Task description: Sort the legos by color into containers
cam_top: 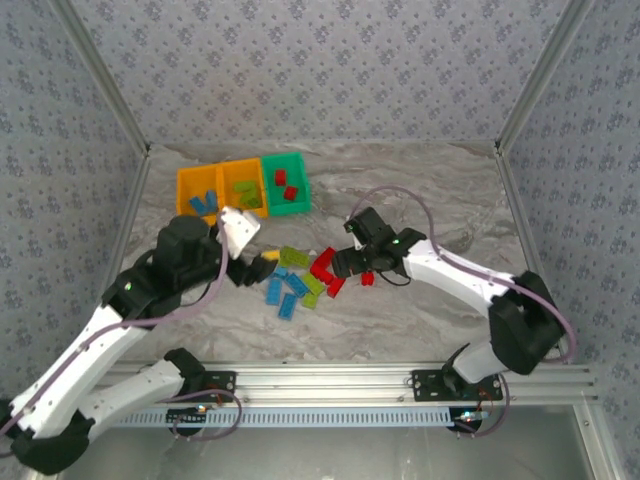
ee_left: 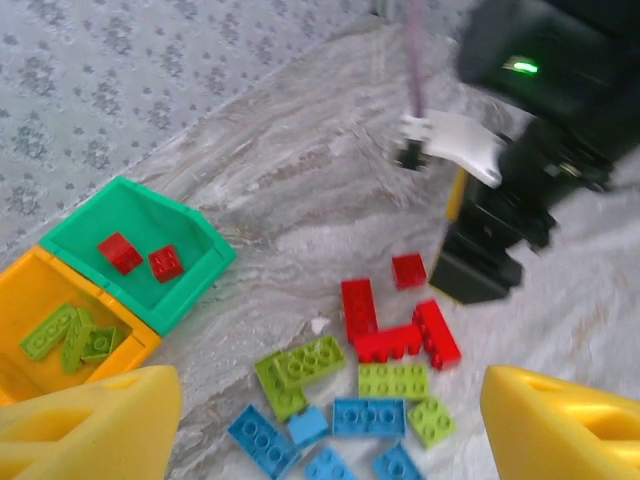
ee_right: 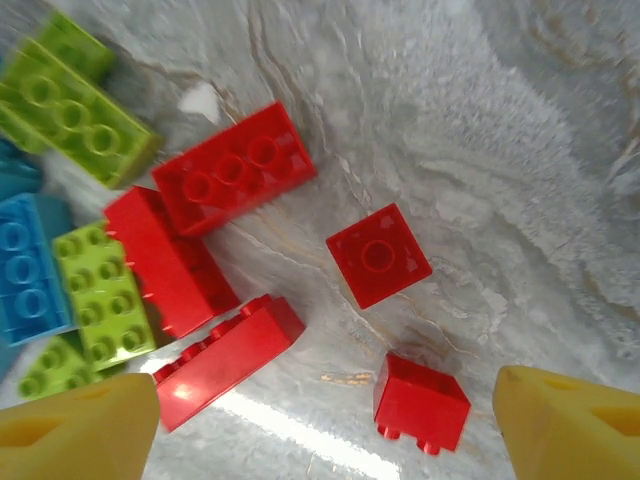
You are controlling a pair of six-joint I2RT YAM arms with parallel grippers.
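Your right gripper (ee_right: 325, 425): jaws wide apart, gripping nothing; a small red brick (ee_right: 421, 403) lies loose on the table (ee_right: 480, 150) between the fingers. Left gripper (ee_left: 330, 418): also spread, empty, hanging at the left edge of the legos (ee_left: 370, 370). Containers (cam_top: 260, 186) sit beyond the pile: blues in the left orange bin (cam_top: 182, 195), limes in the middle orange bin (ee_left: 132, 350), two reds in the green bin (ee_left: 195, 268).

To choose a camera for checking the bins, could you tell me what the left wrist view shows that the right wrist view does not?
Left wrist: the green bin with two red bricks, the orange bin with lime bricks, and the right arm. Right wrist: a small red brick tipped on its side. Both: the loose red, lime and blue bricks.
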